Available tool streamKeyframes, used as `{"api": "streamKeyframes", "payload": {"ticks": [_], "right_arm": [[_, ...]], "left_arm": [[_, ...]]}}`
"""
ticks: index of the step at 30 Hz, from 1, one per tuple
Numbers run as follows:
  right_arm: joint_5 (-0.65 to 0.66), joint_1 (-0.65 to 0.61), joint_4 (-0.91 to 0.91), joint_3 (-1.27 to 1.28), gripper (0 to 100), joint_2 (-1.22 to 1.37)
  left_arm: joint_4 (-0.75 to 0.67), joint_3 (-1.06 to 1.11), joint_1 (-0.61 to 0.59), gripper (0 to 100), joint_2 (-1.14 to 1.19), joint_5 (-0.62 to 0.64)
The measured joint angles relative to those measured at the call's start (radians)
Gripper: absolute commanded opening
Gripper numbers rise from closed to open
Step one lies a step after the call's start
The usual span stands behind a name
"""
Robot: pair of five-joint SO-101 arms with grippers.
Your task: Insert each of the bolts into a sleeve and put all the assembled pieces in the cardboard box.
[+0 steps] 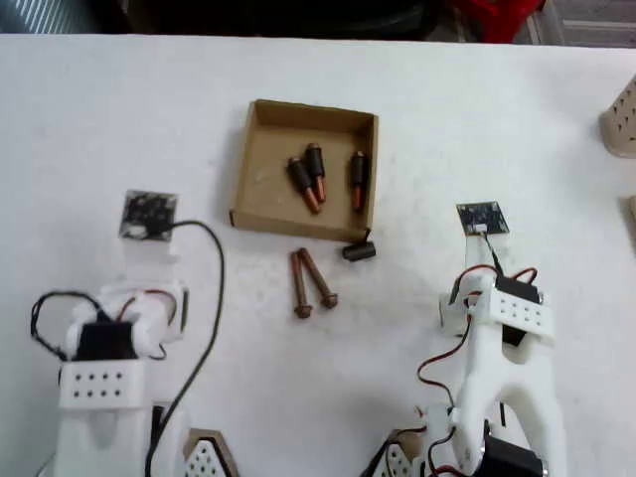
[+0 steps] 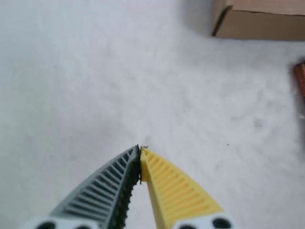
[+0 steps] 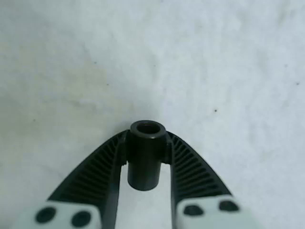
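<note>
The right claw (image 3: 147, 138) is closed on a black sleeve (image 3: 145, 160) held between its tips, above the white tabletop (image 3: 71, 57). The left claw (image 2: 139, 153) is pressed closed and empty; a bolt (image 2: 300, 81) is cut off at the frame's right edge. At the centre of the high view, the cardboard box (image 1: 298, 221) holds three assembled pieces (image 1: 316, 171). Two bare bolts (image 1: 310, 280) and a second sleeve (image 1: 358, 250) lie just below it.

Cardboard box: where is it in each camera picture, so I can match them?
High view: cardboard box at centre, beside two bolts.
Left wrist view: box corner beyond the shut left gripper; bolt nearby.
Right wrist view: right gripper holds a sleeve over the table.
Shared landmark: the white table.
</note>
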Motion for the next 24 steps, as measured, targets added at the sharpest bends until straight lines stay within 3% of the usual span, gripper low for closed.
{"api": "streamKeyframes", "payload": {"ticks": [7,13,18,24], "right_arm": [[0.034,-0.002,-0.026,0.017,1.7,0.000],[0.077,-0.002,-0.028,0.031,1.7,0.000],[0.078,-0.002,-0.028,0.035,1.7,0.000],[0.080,-0.002,-0.028,0.035,1.7,0.000]], "left_arm": [[-0.002,-0.110,0.267,2,0.170,0.000],[-0.107,-0.118,0.480,7,0.181,0.000],[-0.167,-0.121,0.552,14,0.239,0.032],[-0.287,-0.239,0.557,13,0.557,0.153]]}}
